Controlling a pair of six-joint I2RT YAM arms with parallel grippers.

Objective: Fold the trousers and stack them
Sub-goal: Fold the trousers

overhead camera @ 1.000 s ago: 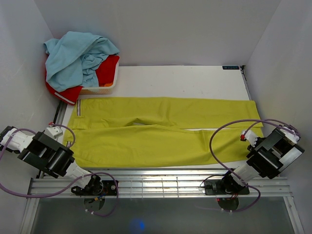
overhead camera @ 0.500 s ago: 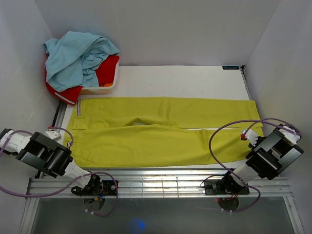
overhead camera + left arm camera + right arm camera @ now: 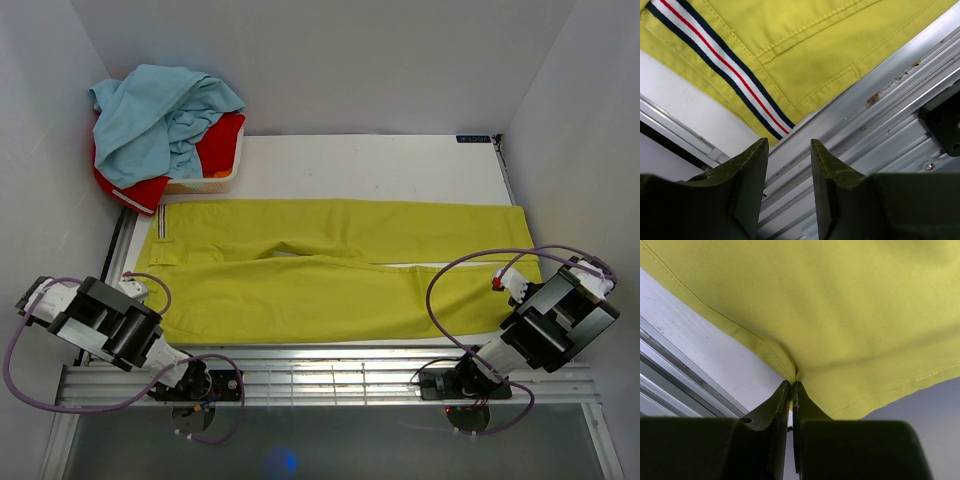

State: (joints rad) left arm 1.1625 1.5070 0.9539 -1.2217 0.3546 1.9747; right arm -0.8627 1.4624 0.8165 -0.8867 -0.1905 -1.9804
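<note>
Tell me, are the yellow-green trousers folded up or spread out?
Spread out. The trousers lie full length on the white table, both legs stretched side by side, neither doubled over.

Blocky black left arm (image 3: 100,322) and right arm (image 3: 555,322), white-capped at the wrists. Purple cable (image 3: 429,298) looping off each, down to black bases (image 3: 195,385) at the frame's bottom. Small red mark (image 3: 496,283) on the right. Dark olive wedge fingers (image 3: 745,190) on left claw (image 3: 788,145) and right claw (image 3: 791,385).
</note>
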